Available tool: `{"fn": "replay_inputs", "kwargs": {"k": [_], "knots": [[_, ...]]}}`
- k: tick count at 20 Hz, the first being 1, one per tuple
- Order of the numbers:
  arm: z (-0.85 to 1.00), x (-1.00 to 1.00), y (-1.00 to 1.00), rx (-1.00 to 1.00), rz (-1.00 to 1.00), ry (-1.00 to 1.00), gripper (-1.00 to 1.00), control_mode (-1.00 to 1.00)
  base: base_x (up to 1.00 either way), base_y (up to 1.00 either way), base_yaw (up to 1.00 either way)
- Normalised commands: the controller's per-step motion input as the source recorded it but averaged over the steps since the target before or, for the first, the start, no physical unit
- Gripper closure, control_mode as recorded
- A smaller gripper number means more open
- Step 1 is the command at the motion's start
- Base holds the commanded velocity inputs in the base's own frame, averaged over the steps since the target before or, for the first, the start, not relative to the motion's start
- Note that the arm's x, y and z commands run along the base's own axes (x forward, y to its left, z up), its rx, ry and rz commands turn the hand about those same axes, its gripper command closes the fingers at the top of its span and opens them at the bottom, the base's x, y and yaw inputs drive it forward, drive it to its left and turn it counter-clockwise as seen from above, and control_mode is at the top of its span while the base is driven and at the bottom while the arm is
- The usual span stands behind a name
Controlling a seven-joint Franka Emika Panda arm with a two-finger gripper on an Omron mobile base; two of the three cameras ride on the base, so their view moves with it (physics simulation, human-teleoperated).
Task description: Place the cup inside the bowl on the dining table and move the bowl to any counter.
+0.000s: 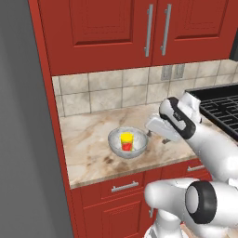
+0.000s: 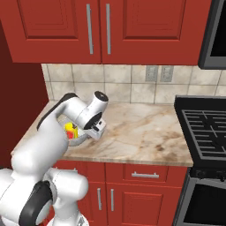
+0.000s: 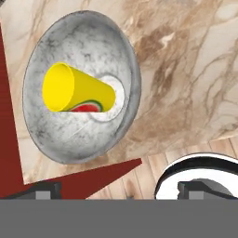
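Yellow cup (image 1: 126, 140) upright in speckled bowl (image 1: 115, 141) on counter (image 1: 88, 144)

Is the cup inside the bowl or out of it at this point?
Inside. The yellow cup stands within the bowl on the counter; the hand view shows it on the bowl's floor.

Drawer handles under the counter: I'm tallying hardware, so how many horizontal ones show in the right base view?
1: a silver drawer handle under the counter, left of the stove. The arm may hide another further left.
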Motion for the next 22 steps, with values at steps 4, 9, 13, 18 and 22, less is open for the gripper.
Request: {"fn": "replay_inputs", "kwargs": {"k": [4, 9, 13, 18, 22], "knots": [[0.18, -0.59, 0.00, 0.00, 0.00, 0.00, -1.00, -1.00, 0.00, 0.00, 0.00], [0.21, -0.44, 0.00, 0.00, 0.00, 0.00, -1.00, -1.00, 0.00, 0.00, 0.00], [0.19, -0.25, 0.00, 0.00, 0.00, 0.00, -1.00, -1.00, 0.00, 0.00, 0.00], [0.20, -0.15, 0.00, 0.00, 0.00, 0.00, -1.00, -1.00, 0.00, 0.00, 0.00], [0.21, -0.03, 0.00, 0.00, 0.00, 0.00, -1.00, -1.00, 0.00, 0.00, 0.00]]}}
